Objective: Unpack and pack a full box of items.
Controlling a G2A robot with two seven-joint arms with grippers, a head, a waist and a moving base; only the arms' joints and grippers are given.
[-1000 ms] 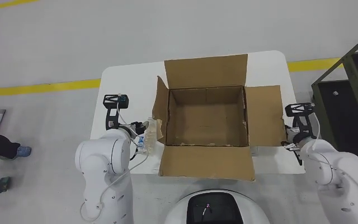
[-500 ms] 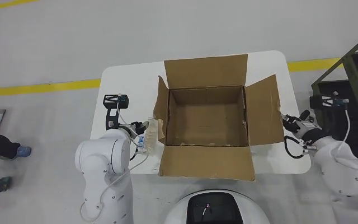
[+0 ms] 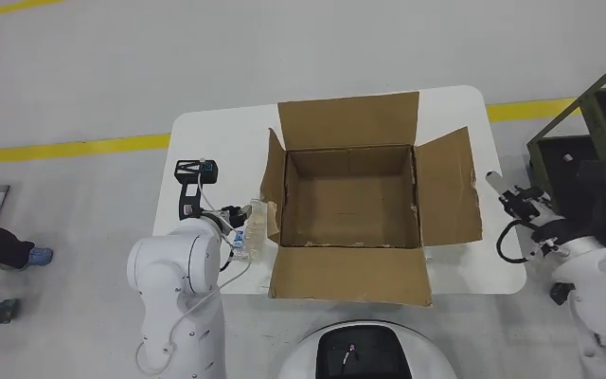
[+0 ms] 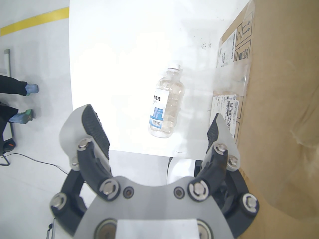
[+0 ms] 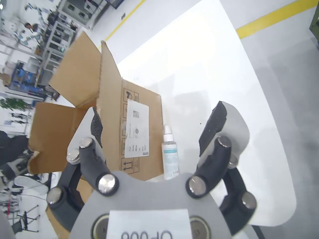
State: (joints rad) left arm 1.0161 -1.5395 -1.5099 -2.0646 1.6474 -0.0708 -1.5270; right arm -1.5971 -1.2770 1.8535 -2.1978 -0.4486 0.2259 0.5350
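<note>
While my left gripper (image 4: pixel 153 119) and right gripper (image 5: pixel 158 114) both hang wide open and empty, the bottle (image 4: pixel 165 105) lies on its side left of the box (image 3: pixel 350 208), the spray (image 5: pixel 170 155) on its side just beside its right wall. Both look light, slick, stiff; I'd clamp mid-body.

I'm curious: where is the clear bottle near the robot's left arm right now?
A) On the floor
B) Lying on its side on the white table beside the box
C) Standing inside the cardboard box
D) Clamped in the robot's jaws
B: the clear bottle lies on its side on the white table, next to the cardboard box, with nothing gripping it.
</note>
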